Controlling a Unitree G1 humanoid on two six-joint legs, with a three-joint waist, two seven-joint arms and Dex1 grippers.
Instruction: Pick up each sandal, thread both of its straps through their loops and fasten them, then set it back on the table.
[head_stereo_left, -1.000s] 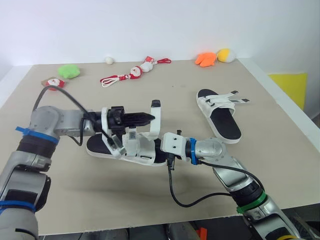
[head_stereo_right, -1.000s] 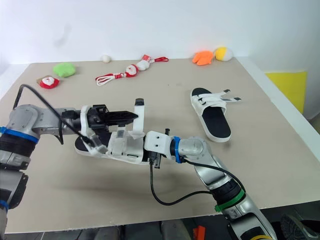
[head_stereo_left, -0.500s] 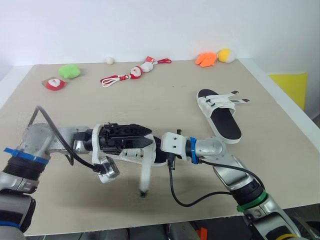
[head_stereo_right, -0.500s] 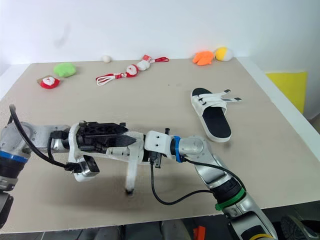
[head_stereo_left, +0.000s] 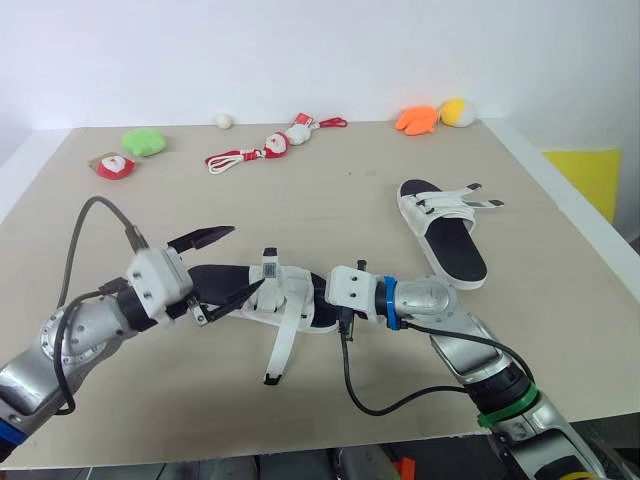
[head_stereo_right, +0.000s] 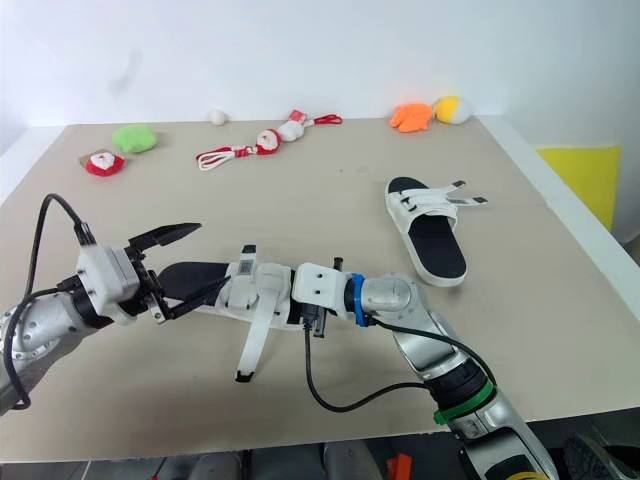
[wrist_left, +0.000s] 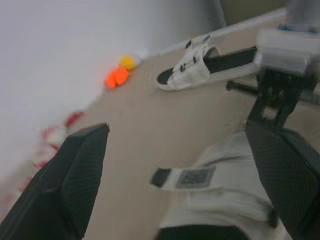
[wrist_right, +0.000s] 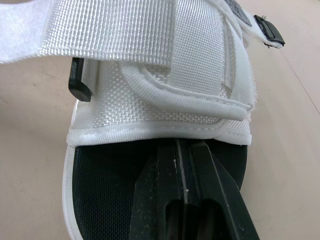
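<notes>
The near sandal, white with a black footbed, lies at the table's middle front. One of its straps trails loose toward the front edge, and a labelled strap stands up over the upper. My left gripper is open just left of the sandal's heel end, one finger above it and one beside it, touching nothing. My right gripper is shut, its fingers pushed in under the white upper and lying on the footbed. The second sandal lies at the right with its straps loose.
Along the table's far edge sit a green toy, a red and white toy, a Santa figure on a red cord, a white ball, an orange toy and a yellow one. A yellow board stands beyond the right edge.
My left gripper has opened, let go of the strap and drawn back to the left. The strap has dropped from upright and now trails toward the front. The right arm has held still.
</notes>
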